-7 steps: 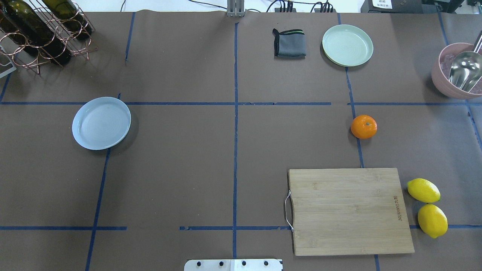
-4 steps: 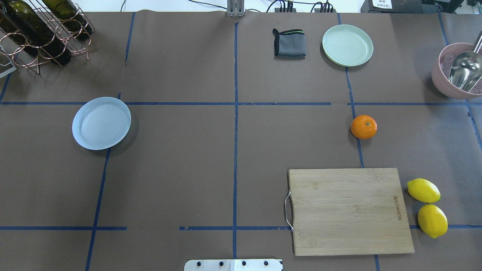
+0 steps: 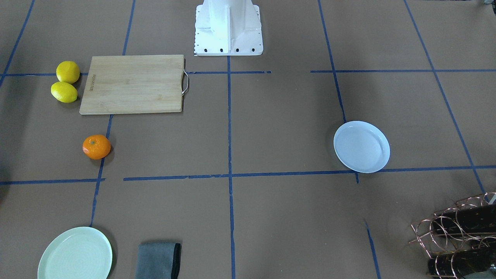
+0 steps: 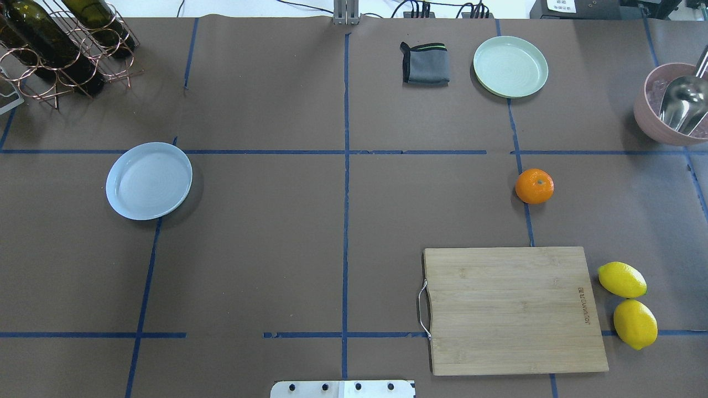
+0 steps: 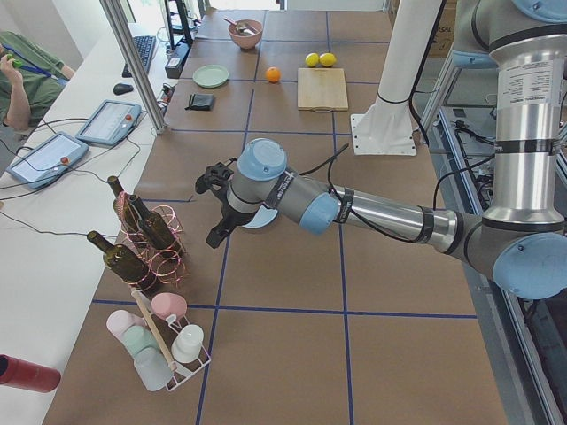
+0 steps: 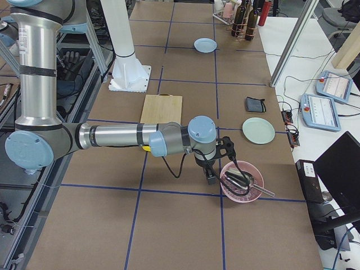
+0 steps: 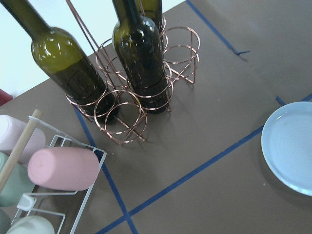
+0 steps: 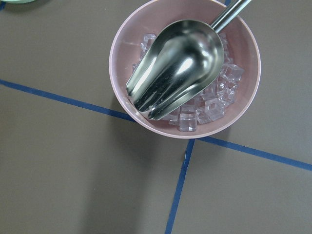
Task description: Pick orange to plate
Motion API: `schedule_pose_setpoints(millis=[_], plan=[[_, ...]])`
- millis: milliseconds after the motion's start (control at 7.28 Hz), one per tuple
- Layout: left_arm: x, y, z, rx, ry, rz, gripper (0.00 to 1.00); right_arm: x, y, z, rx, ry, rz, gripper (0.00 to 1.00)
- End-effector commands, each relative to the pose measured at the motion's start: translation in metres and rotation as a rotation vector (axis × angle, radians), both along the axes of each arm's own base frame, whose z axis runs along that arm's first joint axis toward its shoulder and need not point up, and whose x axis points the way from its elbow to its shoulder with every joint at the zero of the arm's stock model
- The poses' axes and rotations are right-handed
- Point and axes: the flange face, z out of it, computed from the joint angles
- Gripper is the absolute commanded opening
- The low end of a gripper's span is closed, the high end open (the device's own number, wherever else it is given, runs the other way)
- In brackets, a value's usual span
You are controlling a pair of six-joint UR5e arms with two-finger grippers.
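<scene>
The orange (image 4: 534, 186) (image 3: 96, 147) lies on the brown table right of centre, just beyond the cutting board, and shows small at the far end (image 5: 273, 75). The pale bluish-white plate (image 4: 149, 181) (image 3: 361, 146) (image 7: 292, 148) lies empty far off on the table's left half. Only the side views show my grippers. The left gripper (image 5: 209, 180) hangs over the table between the plate and the wine rack. The right gripper (image 6: 207, 168) hovers beside the pink bowl. I cannot tell whether either one is open or shut.
A wooden cutting board (image 4: 514, 309) lies near the robot, with two lemons (image 4: 621, 279) at its right. A mint-green plate (image 4: 510, 66) and grey cloth (image 4: 425, 63) sit at the far edge. A pink bowl (image 8: 122, 39) holds ice and a scoop. A wine rack (image 4: 61, 44) stands far left.
</scene>
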Motion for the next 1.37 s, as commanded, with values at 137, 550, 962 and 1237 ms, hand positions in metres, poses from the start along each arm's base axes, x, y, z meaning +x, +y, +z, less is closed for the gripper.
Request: schedule_pose_setpoints(millis=[137, 550, 962, 1237], plan=[[0.083, 0.013, 0.013, -0.098, 0.090, 0.027, 1.00, -0.001, 0.001, 0.003, -0.006, -0.021, -0.004, 1.00], [0.182, 0.016, 0.012, -0.455, 0.256, -0.246, 0.66, -0.002, 0.003, 0.005, -0.010, -0.027, -0.006, 1.00], [0.290, -0.014, 0.034, -0.525, 0.274, -0.368, 0.64, -0.002, 0.004, 0.005, -0.011, -0.027, -0.006, 1.00], [0.317, -0.021, 0.048, -0.522, 0.236, -0.377, 0.64, -0.002, 0.006, 0.008, -0.017, -0.027, -0.006, 1.00]])
